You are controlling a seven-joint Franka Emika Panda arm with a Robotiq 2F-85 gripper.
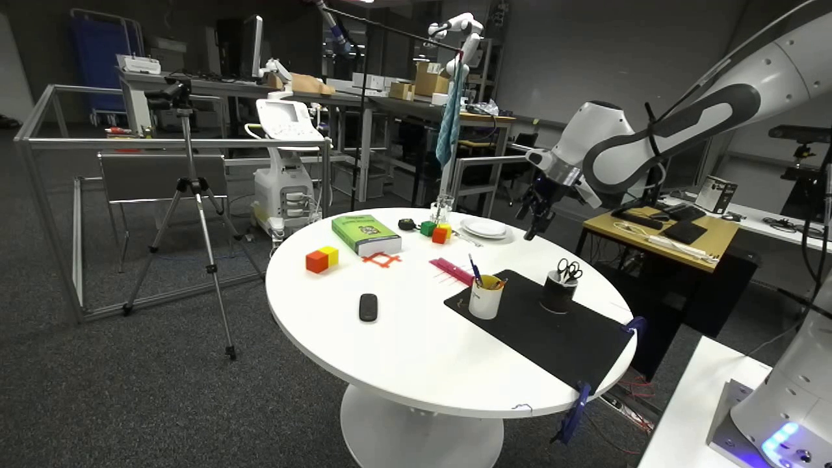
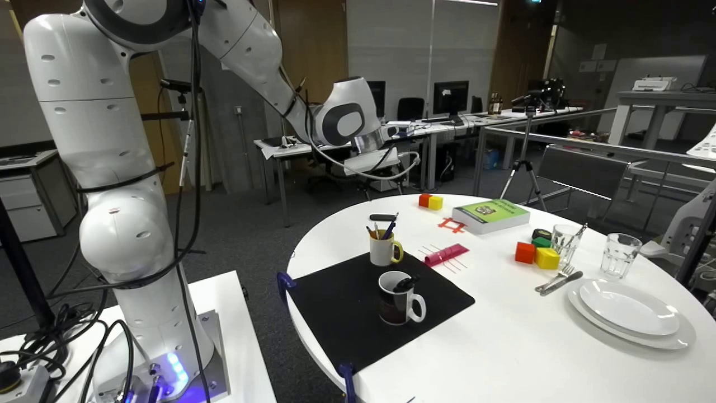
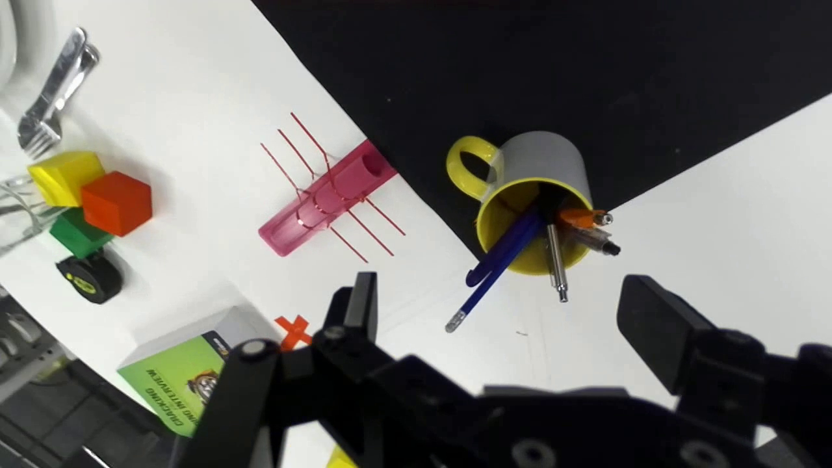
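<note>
Wrist view: the pincer (image 3: 500, 312) is standing released above the table (image 3: 182, 84), its fingers (image 3: 656, 331) spreading well apart. Ahead of its gap, a yellow-handled mug (image 3: 549, 156) is resting on the black mat (image 3: 520, 65) and holding pens (image 3: 556, 257), their lower ends disappearing inside. To the pincer's left, a pink tube with red prongs (image 3: 344, 192) is lying at the mat's edge. The pincer is masking part of a green book (image 3: 182, 377); beneath the pincer, a yellow block (image 3: 339, 458) is barely showing. Far left, a plate (image 3: 6, 39) is being cut off.
</note>
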